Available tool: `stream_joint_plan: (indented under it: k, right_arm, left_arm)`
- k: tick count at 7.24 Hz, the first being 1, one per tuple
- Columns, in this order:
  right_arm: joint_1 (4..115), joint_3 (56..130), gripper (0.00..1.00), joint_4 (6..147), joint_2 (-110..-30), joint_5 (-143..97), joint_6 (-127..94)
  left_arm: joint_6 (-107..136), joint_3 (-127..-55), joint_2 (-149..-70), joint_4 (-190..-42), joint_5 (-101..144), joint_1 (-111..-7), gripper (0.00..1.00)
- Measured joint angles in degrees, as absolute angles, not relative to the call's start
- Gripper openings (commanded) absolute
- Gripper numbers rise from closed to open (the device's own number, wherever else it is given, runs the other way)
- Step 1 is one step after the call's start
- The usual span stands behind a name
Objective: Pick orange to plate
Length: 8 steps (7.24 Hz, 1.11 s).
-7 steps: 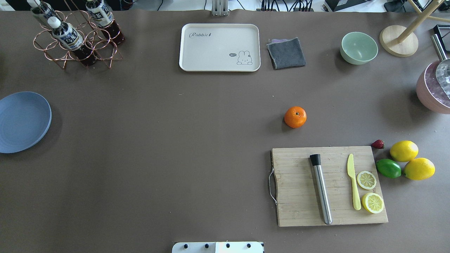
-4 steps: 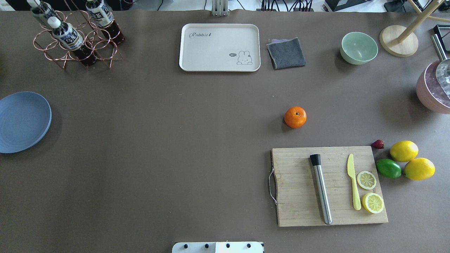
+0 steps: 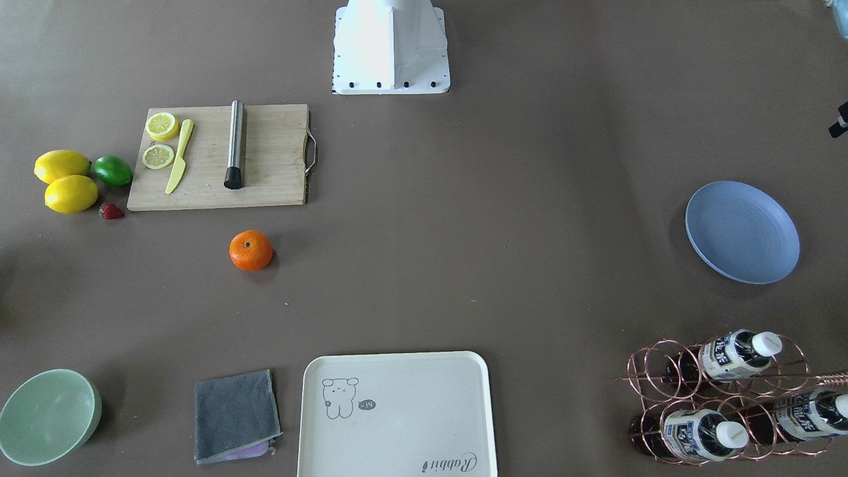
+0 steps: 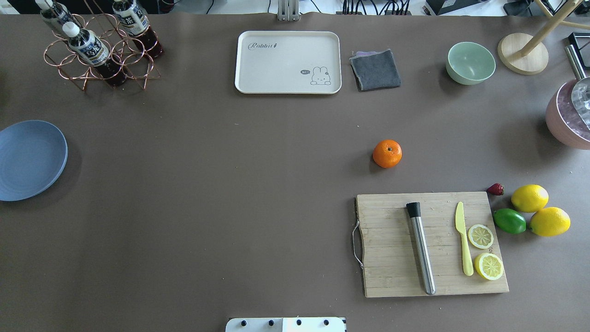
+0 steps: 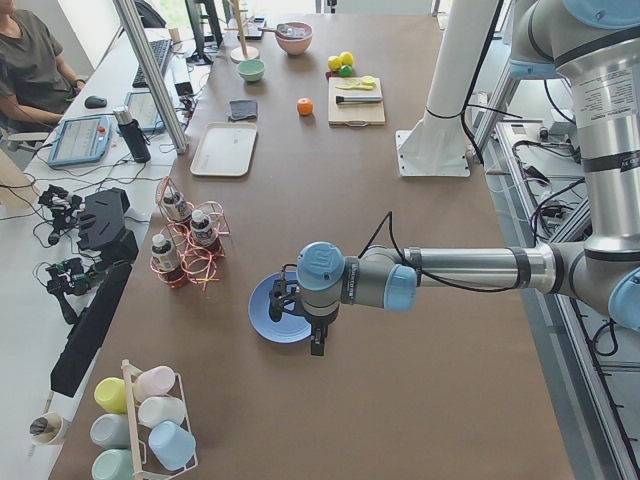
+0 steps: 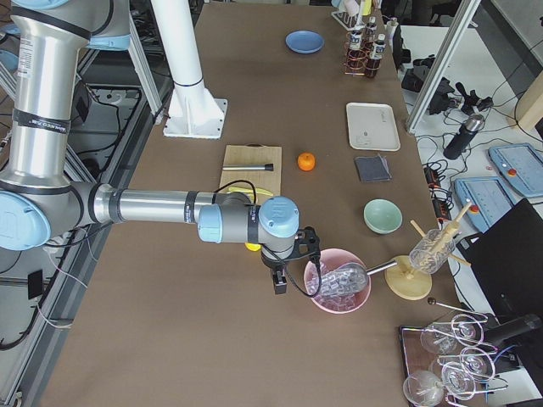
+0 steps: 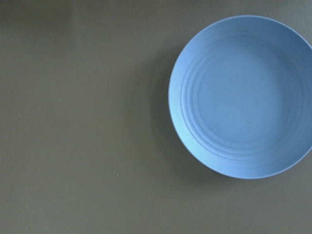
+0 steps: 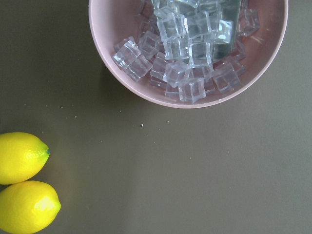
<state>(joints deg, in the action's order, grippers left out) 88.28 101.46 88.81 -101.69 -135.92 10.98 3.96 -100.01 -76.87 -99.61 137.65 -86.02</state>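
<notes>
Nothing is picked yet. The orange (image 4: 387, 153) sits right of middle, the plate (image 4: 30, 159) far left. I cannot tell if the left gripper (image 5: 316, 347) or right gripper (image 6: 278, 285) is open. Next: reach the orange

Brown-covered table (image 4: 193, 193), evenly lit. White side desk (image 5: 122, 62) along its far edge: keyboard (image 5: 157, 58), tablets (image 5: 84, 138). Aluminium frame post (image 5: 150, 72) beside.

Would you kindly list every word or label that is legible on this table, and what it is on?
"Rabbit": on the cream tray, in one corner.
Speech bubble beside the tray's bunny drawing: too small to read.
Labels on the bottles in the copper rack: too blurred to read.
</notes>
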Motion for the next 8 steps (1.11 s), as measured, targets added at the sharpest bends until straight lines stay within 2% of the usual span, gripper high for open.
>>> stream_joint_plan:
  k: [3,5,7,8]
  right_arm:
    - [87.8,101.2,1.00,88.8,-101.9,-137.8,10.9]
    - [87.4,101.1,1.00,88.8,-102.2,-138.6,11.0]
    - [86.8,101.0,1.00,88.8,-102.0,-138.7,11.0]
    - [86.5,101.0,1.00,88.8,-101.9,-138.7,11.0]
  left_arm:
    - [7.6,-84.0,-85.9,-112.0,137.9,-83.8,0.97]
    - [13.8,-78.4,-88.1,-120.9,137.7,-79.7,0.97]
    - [19.4,-75.1,-89.3,-127.6,135.9,-75.0,0.90]
    - [21.4,-73.4,-89.9,-130.1,134.4,-72.9,0.82]
